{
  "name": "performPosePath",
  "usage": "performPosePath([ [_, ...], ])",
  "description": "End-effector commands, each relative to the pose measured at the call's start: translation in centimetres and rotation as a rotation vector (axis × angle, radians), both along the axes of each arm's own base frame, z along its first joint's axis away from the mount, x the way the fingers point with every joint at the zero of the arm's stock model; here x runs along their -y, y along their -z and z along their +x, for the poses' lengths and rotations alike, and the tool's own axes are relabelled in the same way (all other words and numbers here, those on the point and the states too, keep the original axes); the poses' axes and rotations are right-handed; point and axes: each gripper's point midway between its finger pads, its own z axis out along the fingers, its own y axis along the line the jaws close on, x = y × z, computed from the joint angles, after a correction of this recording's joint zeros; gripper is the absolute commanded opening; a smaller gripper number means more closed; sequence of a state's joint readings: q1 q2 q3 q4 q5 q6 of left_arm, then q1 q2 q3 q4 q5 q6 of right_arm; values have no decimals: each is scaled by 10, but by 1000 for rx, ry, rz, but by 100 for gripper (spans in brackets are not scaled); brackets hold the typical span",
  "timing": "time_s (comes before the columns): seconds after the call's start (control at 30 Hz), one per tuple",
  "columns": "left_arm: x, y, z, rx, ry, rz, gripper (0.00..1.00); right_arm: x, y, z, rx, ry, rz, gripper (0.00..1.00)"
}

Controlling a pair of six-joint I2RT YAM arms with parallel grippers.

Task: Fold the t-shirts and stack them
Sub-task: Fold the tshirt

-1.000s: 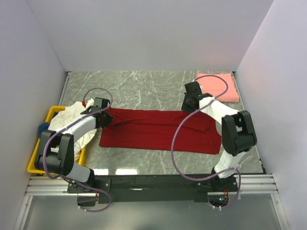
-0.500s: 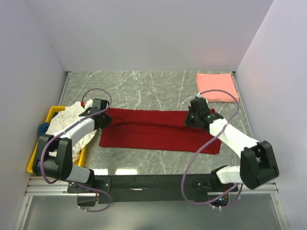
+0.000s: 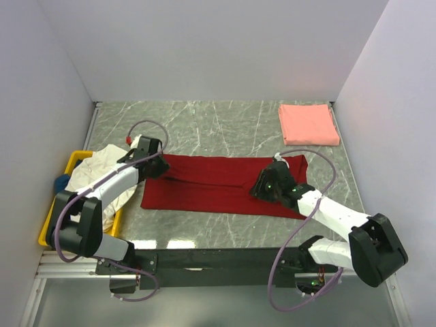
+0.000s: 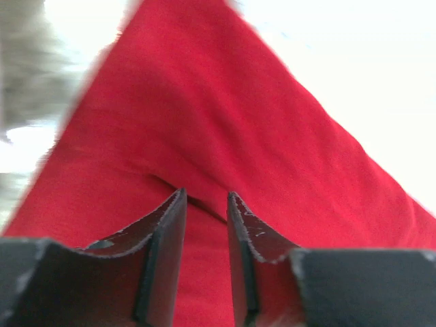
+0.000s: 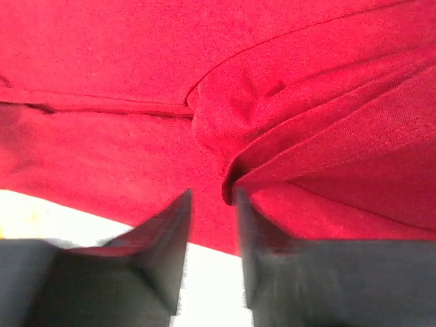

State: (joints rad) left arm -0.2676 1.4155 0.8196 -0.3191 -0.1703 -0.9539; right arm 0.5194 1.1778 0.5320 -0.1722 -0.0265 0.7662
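The right hand (image 5: 212, 197) has moved toward the near edge of the bench, pinched narrow on a bunched fold of the red shirt (image 3: 204, 187), so the crosswise fold looks under way. The left hand (image 4: 206, 197) is narrow at the shirt's far left corner; whether it grips, I cannot tell. Four shirts: red spread mid-bench, pink shirt (image 3: 308, 124) folded at the far right corner, cream shirt (image 3: 95, 170) and blue shirt (image 3: 61, 182) in one yellow bin (image 3: 49, 228) at the left edge.

No readable text, labels, brands, numbers or signs in any view.
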Motion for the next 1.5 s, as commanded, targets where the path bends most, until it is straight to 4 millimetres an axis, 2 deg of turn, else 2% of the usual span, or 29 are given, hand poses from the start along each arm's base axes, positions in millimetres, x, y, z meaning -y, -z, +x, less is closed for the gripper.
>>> performPosePath([
  [0.0, 39, -41, 17, 123, 166, -32, 38, -3, -36, 19, 114, 17, 15, 44],
  [0.07, 62, -49, 19, 152, 259, -58, 43, 15, -44, 21, 128, 65, -45, 50],
  [0.1, 80, -55, 17, 171, 324, -59, 43, 20, -57, 26, 159, 75, -59, 50],
  [0.13, 93, -56, 15, 177, 369, -68, 43, 40, -56, 30, 144, 132, -95, 50],
  [0.17, 106, -61, 16, 204, 411, -81, 46, 50, -59, 34, 145, 157, -101, 50],
  [0.2, 128, -68, 10, 223, 484, -98, 47, 62, -62, 40, 145, 173, -102, 50],
  [0.23, 142, -66, 8, 219, 525, -106, 48, 71, -61, 42, 133, 190, -100, 50],
  [0.27, 154, -68, 5, 231, 570, -104, 49, 91, -61, 48, 122, 246, -104, 50],
  [0.3, 177, -75, -1, 246, 619, -102, 50, 100, -64, 52, 128, 262, -124, 50],
  [0.33, 187, -67, -3, 230, 645, -86, 51, 108, -64, 54, 128, 284, -142, 50],
  [0.37, 198, -65, -7, 231, 687, -68, 51, 124, -65, 58, 128, 332, -161, 50],
  [0.4, 219, -71, -15, 245, 740, -68, 51, 129, -62, 59, 115, 342, -162, 50],
  [0.43, 229, -60, -19, 219, 769, -58, 52, 136, -60, 61, 110, 357, -163, 50],
  [0.47, 237, -58, -21, 221, 799, -47, 53, 142, -59, 63, 106, 374, -168, 50],
  [0.5, 255, -62, -29, 232, 843, -58, 53, 155, -54, 65, 87, 402, -178, 50],
  [0.57, 271, -48, -37, 206, 891, -42, 55, 161, -50, 67, 84, 412, -181, 50],
  [0.6, 287, -52, -45, 216, 932, -49, 55, 174, -43, 68, 67, 449, -183, 50],
  [0.63, 294, -41, -49, 195, 952, -38, 56, 174, -44, 72, 80, 444, -168, 50],
  [0.7, 310, -42, -56, 201, 991, -34, 57, 177, -35, 74, 54, 451, -169, 49],
  [0.73, 315, -34, -59, 183, 1008, -30, 57, 178, -33, 77, 54, 454, -167, 48],
  [0.8, 326, -29, -65, 177, 1032, -30, 58, 177, -24, 78, 31, 453, -158, 48],
  [1.0, 344, -19, -79, 164, 1089, -34, 58, 171, -10, 84, 14, 439, -124, 45],
  [1.23, 356, -3, -85, 132, 1112, -33, 57, 168, 1, 82, -10, 423, -122, 41],
  [1.47, 360, 1, -86, 124, 1113, -31, 55, 164, 7, 78, -24, 405, -108, 38],
])
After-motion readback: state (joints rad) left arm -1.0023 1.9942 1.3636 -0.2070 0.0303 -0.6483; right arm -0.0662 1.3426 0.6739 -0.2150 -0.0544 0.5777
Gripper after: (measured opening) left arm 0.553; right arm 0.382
